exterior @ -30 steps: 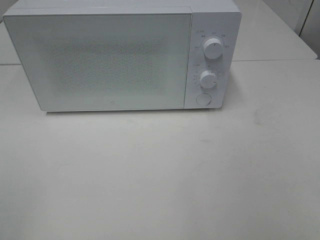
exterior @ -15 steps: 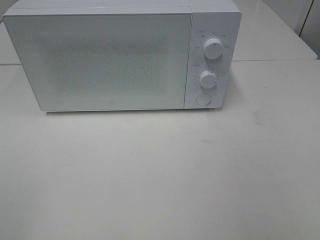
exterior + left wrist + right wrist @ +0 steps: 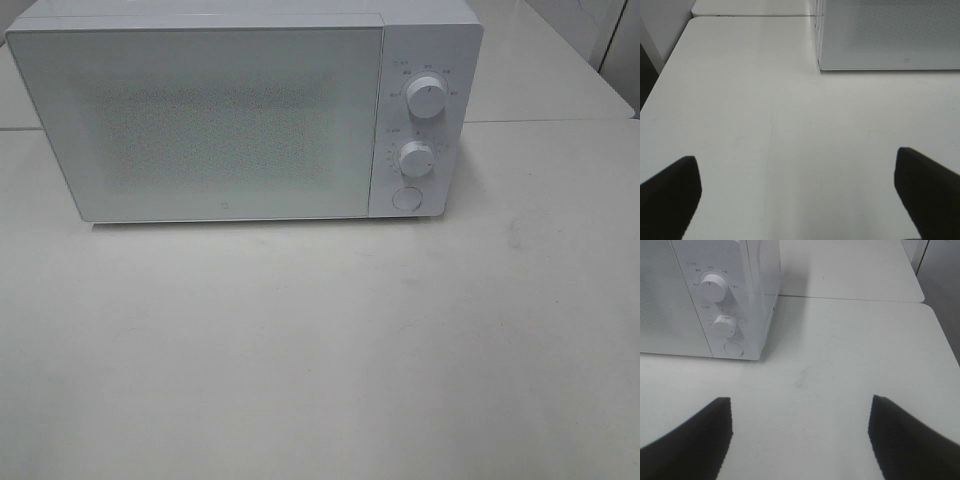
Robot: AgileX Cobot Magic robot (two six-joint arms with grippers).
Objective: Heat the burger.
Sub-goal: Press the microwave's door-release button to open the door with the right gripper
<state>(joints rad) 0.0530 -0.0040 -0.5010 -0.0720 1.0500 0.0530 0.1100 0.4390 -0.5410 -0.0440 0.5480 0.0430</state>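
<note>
The microwave (image 3: 240, 115) sits at the back of the desk (image 3: 320, 350) with its face toward the arms, presumably so that door and controls can be reached from the front; its door (image 3: 200, 120) lies flush shut. The burger is not in sight in any of the three views; nothing rests on the open desk in front, and the door's panel is a pale, frosted-looking sheet with a fine dotted mesh that lets nothing show through; so I cannot tell whether the burger is inside, and my guess is that it is either in there or out of frame.

The oven is a boxy white thing, smooth matt casing with softly rounded corners; down its right-hand strip run an upper dial (image 3: 427, 100), a lower dial (image 3: 416, 159) and a round button (image 3: 405, 198), all white, the dials ringed by grey markings too small to read. The desk is off-white, smooth and faintly scuffed, with a seam where a second top joins behind.

The left fingers (image 3: 670, 195) stand spread wide and hold nothing, above the desk near the door's left corner; the right fingers (image 3: 910, 440) are likewise parted and empty, facing the control strip, well placed, I'd say, for a dial or the button.
</note>
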